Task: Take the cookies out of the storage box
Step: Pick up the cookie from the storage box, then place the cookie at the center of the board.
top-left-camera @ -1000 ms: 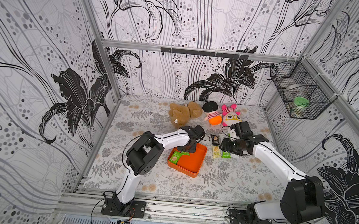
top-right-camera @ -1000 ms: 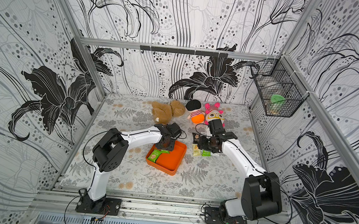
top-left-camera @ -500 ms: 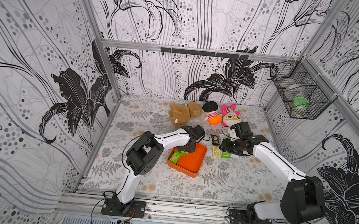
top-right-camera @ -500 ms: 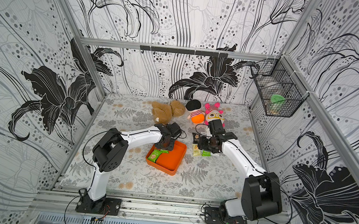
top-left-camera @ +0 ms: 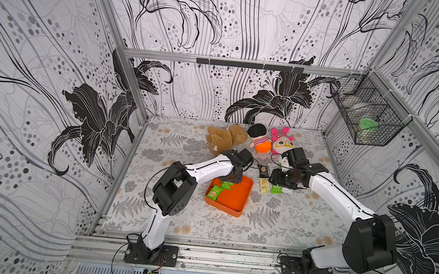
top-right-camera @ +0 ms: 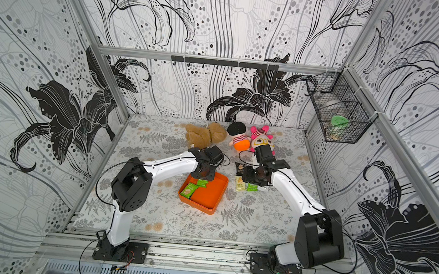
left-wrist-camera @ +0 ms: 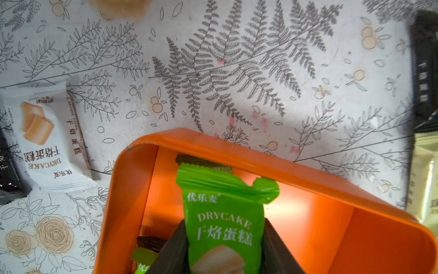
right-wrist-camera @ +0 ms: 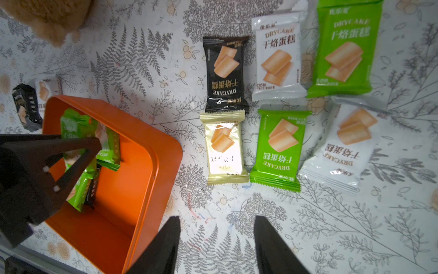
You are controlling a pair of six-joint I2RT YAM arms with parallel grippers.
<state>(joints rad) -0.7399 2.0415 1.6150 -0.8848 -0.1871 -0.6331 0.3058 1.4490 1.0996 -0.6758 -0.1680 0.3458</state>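
The orange storage box lies mid-table. My left gripper is over its far corner, shut on a green cookie packet that stands up between the fingers. More cookies lie in the box: a green packet, with a black one under the green ones in the right wrist view. My right gripper hangs open and empty over bare table beside the box's right wall. Several cookies lie out on the table there: black, cream, green and white.
A white packet and a black one lie on the table by the box's far left corner. A brown plush bear, an orange doll and a pink plush sit behind. A black wire basket hangs on the right wall.
The left jaws have drawn a little tighter on the green packet. The left arm has risen a little with it; the right arm stays about where it was.
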